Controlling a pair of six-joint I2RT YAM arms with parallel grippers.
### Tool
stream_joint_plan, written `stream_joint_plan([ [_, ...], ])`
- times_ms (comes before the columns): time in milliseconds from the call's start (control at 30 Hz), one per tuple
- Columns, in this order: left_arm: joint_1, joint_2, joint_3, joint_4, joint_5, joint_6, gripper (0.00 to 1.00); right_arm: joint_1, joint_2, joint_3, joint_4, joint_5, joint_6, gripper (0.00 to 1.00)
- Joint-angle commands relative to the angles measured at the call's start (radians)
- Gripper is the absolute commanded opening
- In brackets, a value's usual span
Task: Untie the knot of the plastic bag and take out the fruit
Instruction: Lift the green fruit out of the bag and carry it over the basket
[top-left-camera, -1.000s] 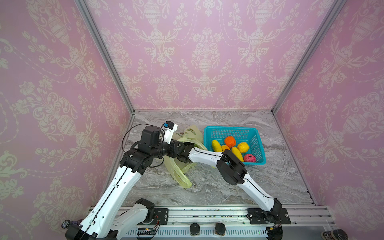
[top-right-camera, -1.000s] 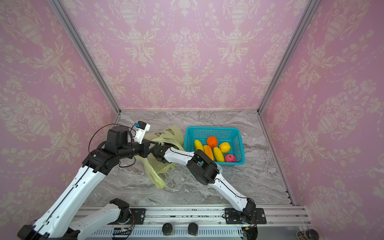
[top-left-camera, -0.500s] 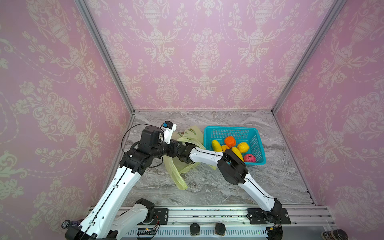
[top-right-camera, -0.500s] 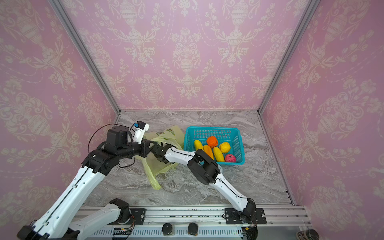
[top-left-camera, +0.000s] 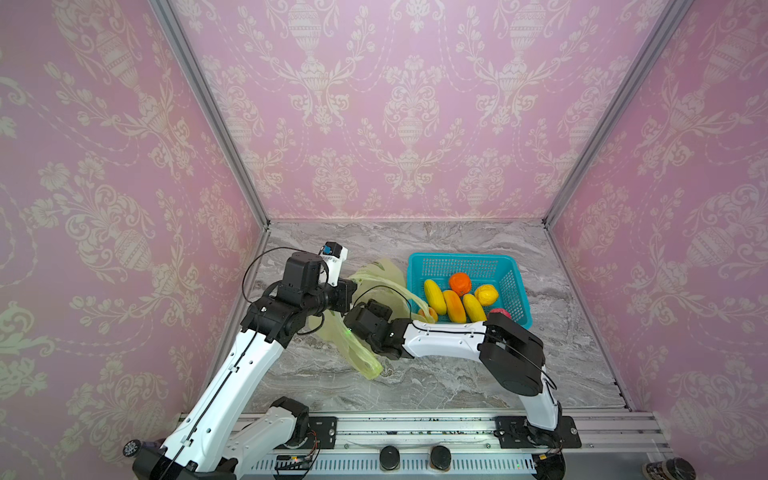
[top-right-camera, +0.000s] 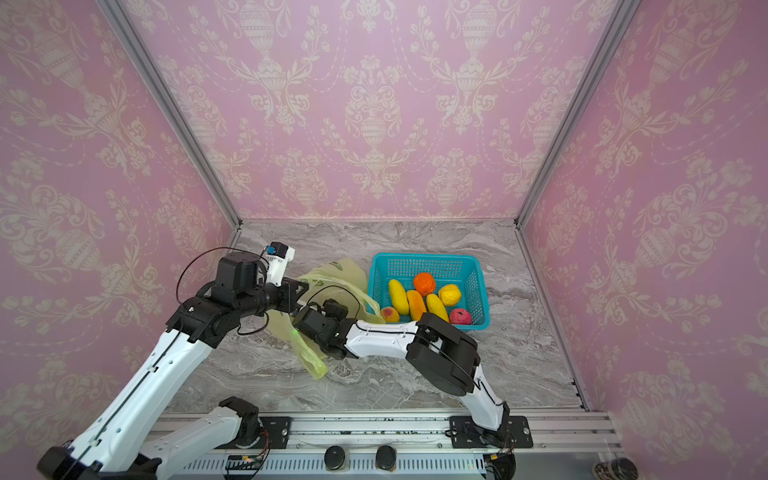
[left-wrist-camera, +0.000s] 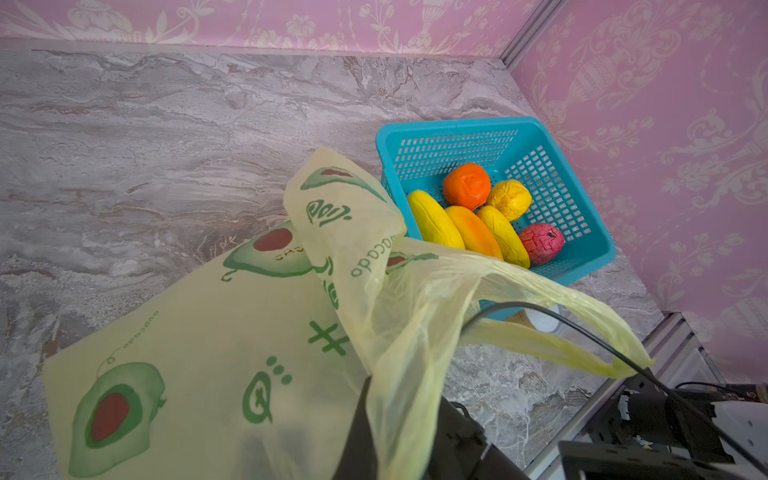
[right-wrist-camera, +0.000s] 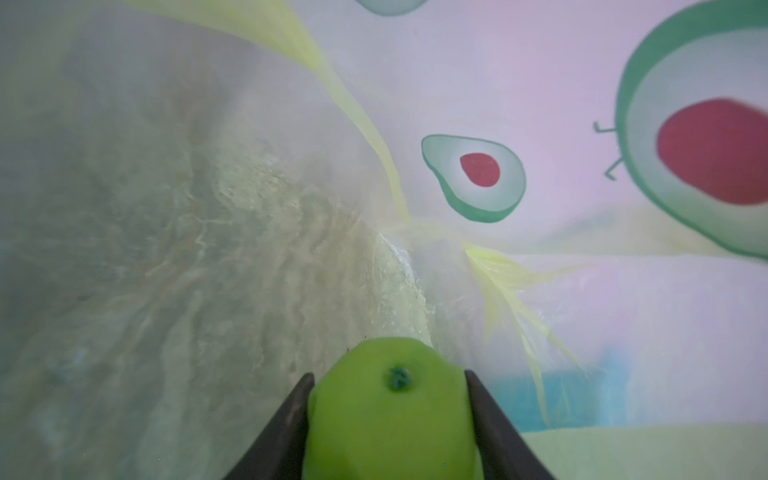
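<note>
The plastic bag (top-left-camera: 384, 272) (top-right-camera: 332, 272) is thin, yellow-green and printed with avocados. My left gripper (left-wrist-camera: 399, 424) holds it up, shut on a fold of its rim. No knot shows, and the handle loops (left-wrist-camera: 561, 299) hang loose. My right gripper (right-wrist-camera: 388, 382) is inside the bag, its fingers (right-wrist-camera: 291, 415) shut on a green fruit (right-wrist-camera: 390, 411). In both top views the bag hides its jaws. More fruit lies in the teal basket (top-left-camera: 461, 259): an orange (top-left-camera: 459, 284), elongated yellow ones (top-left-camera: 434, 296), a round yellow one (top-left-camera: 486, 295) and a pink-red one (top-right-camera: 459, 316).
The basket (top-right-camera: 424, 258) stands right of the bag, near the back of the marble table (top-left-camera: 436, 382). My right arm's white forearm (top-left-camera: 444, 336) lies across in front of the basket. The bag's lower end (top-left-camera: 368, 368) trails on the table. Pink walls close off three sides.
My right wrist has moved toward the front and slightly up, drawing back from deeper in the bag, and the bag's folds have moved with it. The left arm has stayed put.
</note>
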Motion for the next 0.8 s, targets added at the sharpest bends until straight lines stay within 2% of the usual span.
stream_joint_plan([
  [0,0.012,0.008,0.008,-0.038,-0.075,0.016,0.0,-0.003,-0.104,-0.103,0.14,-0.117,0.061,0.17],
  [200,0.024,0.018,0.01,-0.048,-0.1,0.014,0.0,0.014,-0.312,-0.29,0.184,-0.232,0.113,0.11],
  [567,0.036,0.032,0.011,-0.057,-0.101,0.013,0.0,0.022,-0.78,-0.541,0.247,-0.487,0.221,0.1],
  [667,0.038,0.034,0.011,-0.055,-0.098,0.01,0.0,0.02,-0.906,-0.611,0.277,-0.496,0.239,0.09],
  [767,0.038,0.034,0.012,-0.055,-0.098,0.011,0.0,0.011,-1.029,-0.69,0.315,-0.436,0.253,0.08],
])
